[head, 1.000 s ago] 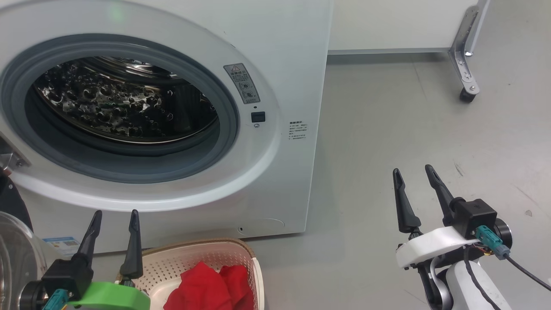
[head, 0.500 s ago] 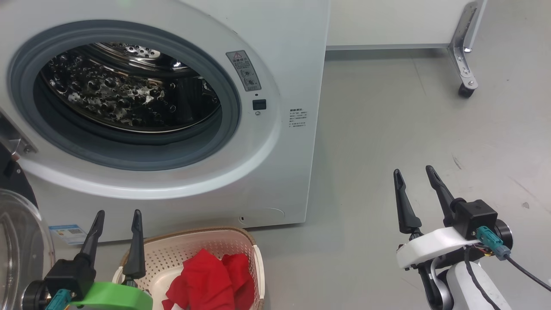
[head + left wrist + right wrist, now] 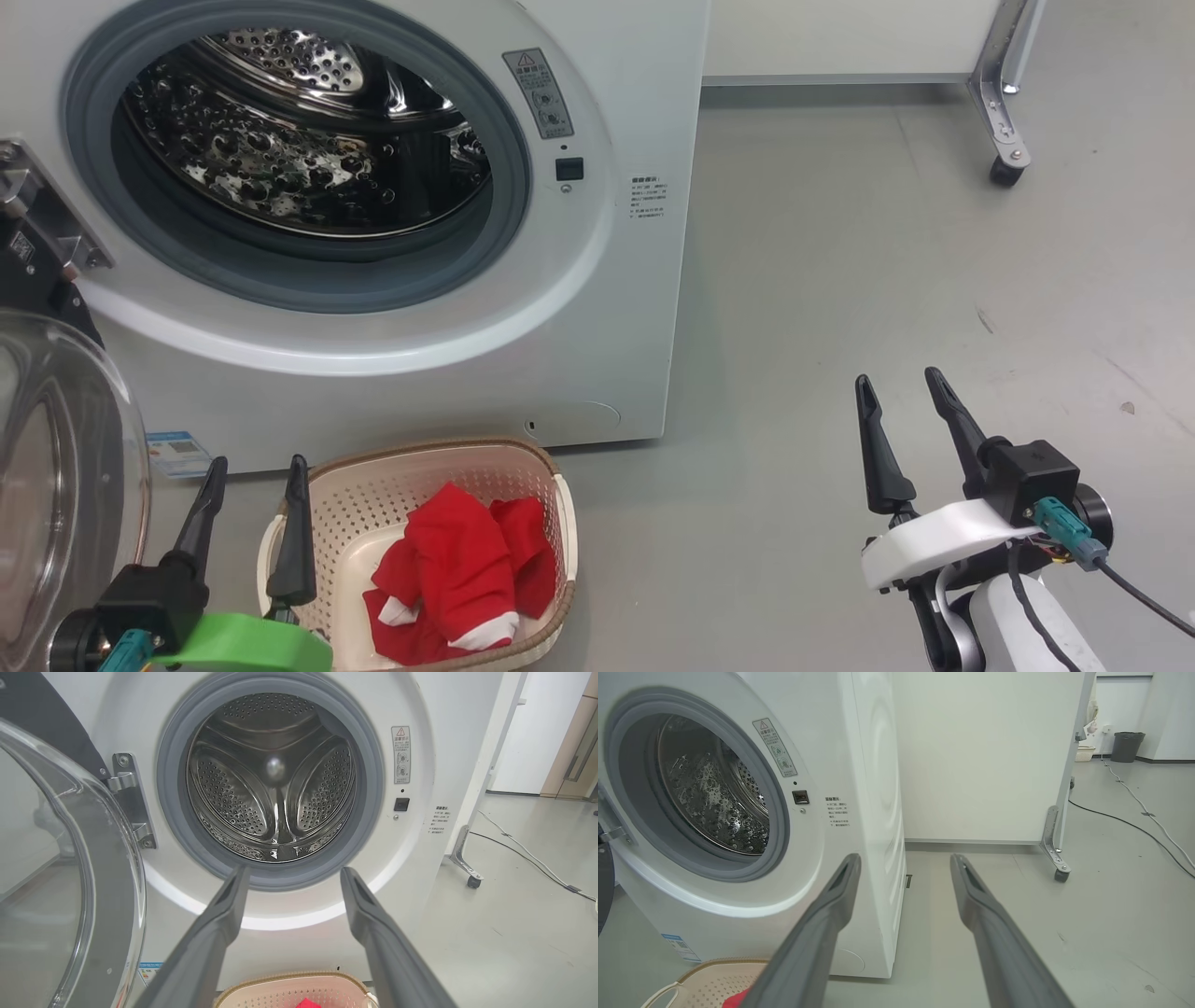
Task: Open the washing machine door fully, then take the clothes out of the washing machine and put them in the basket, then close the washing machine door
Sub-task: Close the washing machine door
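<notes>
Both the left gripper (image 3: 258,462) and right gripper (image 3: 897,377) stand fingers apart, empty. The red clothes (image 3: 457,569) lie in the basket (image 3: 420,453) at lower centre-left. The washing machine door (image 3: 84,448) hangs open at far left; swinging it shut could clip the basket or the left gripper nearby.

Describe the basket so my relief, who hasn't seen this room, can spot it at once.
Start at the big white washing machine. On the grey floor right in front of it sits the basket. It is the cream perforated tub with a brown woven-look rim, holding bright red clothes.
</notes>
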Robot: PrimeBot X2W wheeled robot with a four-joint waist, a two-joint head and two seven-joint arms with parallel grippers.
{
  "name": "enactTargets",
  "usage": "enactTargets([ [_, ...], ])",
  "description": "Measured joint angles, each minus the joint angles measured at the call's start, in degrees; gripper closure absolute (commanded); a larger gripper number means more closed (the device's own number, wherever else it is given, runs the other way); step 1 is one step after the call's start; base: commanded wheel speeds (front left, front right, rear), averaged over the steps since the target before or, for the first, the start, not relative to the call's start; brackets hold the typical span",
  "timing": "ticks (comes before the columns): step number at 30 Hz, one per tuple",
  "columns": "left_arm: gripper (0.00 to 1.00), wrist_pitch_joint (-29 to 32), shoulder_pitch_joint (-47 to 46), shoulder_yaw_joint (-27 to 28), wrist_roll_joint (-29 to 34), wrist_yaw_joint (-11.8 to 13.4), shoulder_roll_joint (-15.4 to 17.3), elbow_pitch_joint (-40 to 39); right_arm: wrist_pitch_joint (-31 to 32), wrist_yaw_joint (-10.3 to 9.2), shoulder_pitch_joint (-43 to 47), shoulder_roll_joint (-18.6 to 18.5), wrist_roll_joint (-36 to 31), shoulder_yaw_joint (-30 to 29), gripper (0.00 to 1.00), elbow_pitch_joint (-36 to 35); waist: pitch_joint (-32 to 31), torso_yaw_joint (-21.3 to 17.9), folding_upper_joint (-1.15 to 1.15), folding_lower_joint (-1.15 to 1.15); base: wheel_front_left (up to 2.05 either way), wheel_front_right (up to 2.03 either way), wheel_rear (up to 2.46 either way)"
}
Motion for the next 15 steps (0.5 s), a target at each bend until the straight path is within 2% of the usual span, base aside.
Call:
enactTargets([
  [15,0.00,0.00,0.32,0.07,0.02,0.00,0.00,-0.41,0.00,0.01,0.05,0.01,0.00,-0.12,0.00,0.69,-0.79,0.59,0.00,0.00,-0.69,0.69,0.00],
])
